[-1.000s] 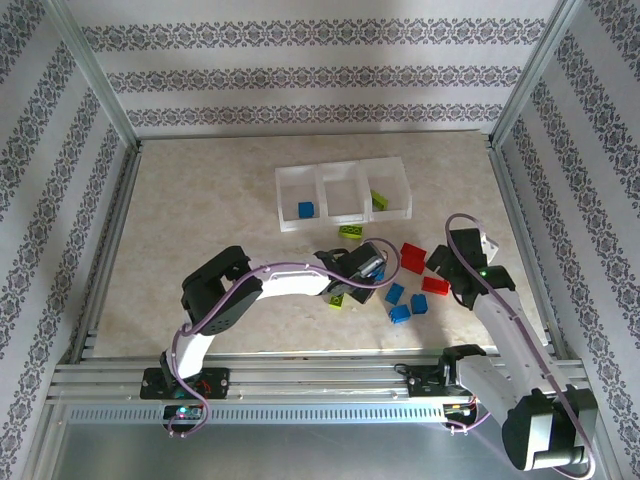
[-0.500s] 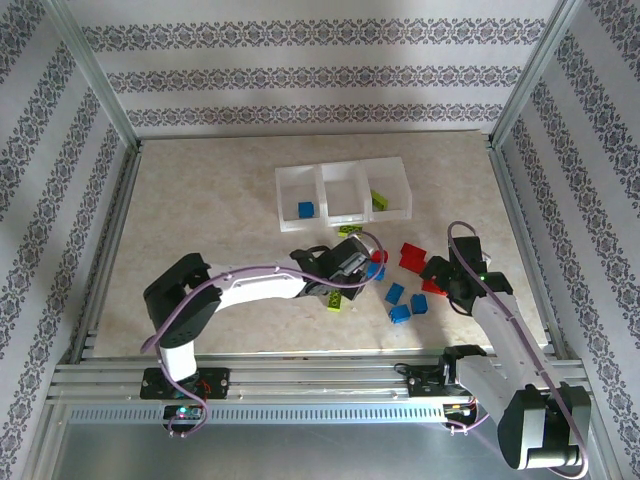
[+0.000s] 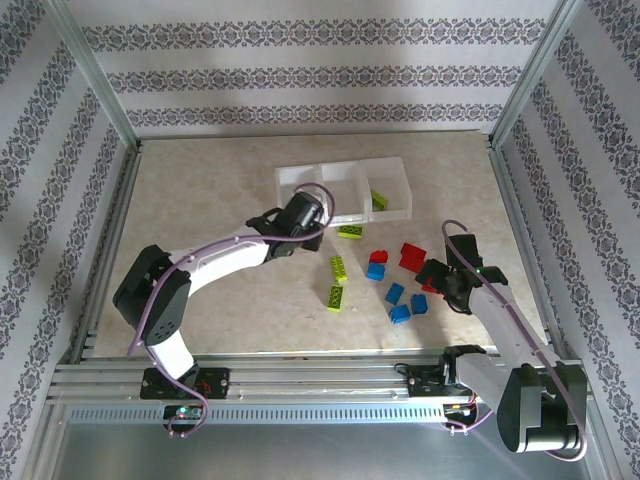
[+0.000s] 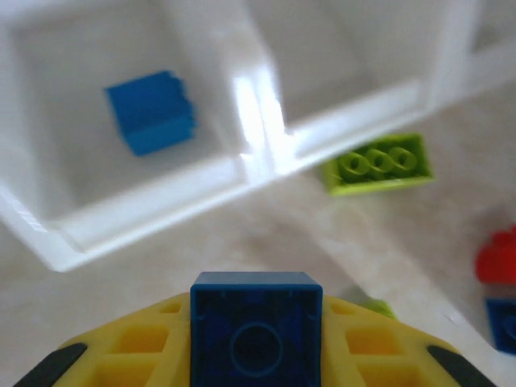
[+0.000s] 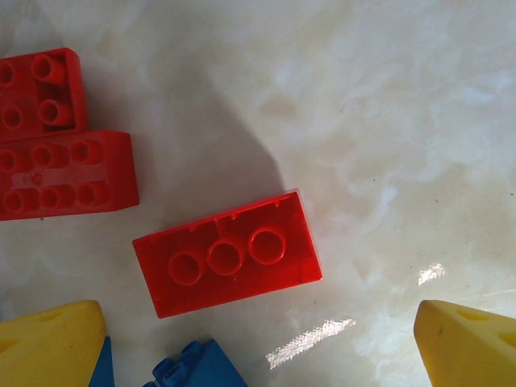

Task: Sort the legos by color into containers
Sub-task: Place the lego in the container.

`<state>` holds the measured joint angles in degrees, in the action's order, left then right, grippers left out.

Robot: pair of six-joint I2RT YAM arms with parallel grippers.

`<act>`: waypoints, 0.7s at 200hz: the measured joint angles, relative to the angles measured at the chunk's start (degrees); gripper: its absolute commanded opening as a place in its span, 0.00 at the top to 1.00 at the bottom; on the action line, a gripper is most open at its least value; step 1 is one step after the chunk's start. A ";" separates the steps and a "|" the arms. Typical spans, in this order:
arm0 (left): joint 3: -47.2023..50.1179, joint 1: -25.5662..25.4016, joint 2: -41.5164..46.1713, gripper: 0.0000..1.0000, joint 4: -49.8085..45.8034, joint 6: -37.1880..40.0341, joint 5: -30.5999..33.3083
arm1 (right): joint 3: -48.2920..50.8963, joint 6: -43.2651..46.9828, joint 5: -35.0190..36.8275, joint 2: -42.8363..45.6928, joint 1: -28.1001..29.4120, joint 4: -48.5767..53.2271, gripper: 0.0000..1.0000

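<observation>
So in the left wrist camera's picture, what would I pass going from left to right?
Blue brick lying in the tray → held blue brick between the yellow fingers → lime green brick → red brick at the right edge.

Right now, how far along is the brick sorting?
Early. Done: one blue brick sits in the left compartment of the tray, and one green brick in the right one. In hand: the left gripper is shut on a second blue brick near the tray; the right gripper hangs open over a red brick. Left: loose bricks in all three colours on the table.
</observation>
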<state>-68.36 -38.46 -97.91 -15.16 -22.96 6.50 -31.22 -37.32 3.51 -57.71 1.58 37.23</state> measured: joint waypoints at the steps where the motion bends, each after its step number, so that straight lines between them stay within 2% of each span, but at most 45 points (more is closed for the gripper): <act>1: -0.07 0.15 -0.02 0.87 -0.09 0.00 0.00 | 0.00 0.00 -0.02 -0.07 0.00 -0.02 0.02; 40: -8.61 6.34 -5.99 0.87 -1.03 0.46 -0.04 | 0.00 0.00 -0.20 -0.96 0.00 -0.52 0.02; 93: -19.96 8.98 -16.63 0.85 -4.00 1.68 -0.17 | -0.04 0.02 -0.22 -0.96 0.00 -0.63 0.01; 140: -24.83 9.79 -21.00 0.69 -7.19 2.38 0.33 | -0.04 0.26 -1.11 -0.96 0.00 -0.90 0.02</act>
<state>-93.19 -28.67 -118.91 -22.35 -20.58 6.83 -31.27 -37.06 2.39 -58.67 1.58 36.34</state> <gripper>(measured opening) 0.312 0.984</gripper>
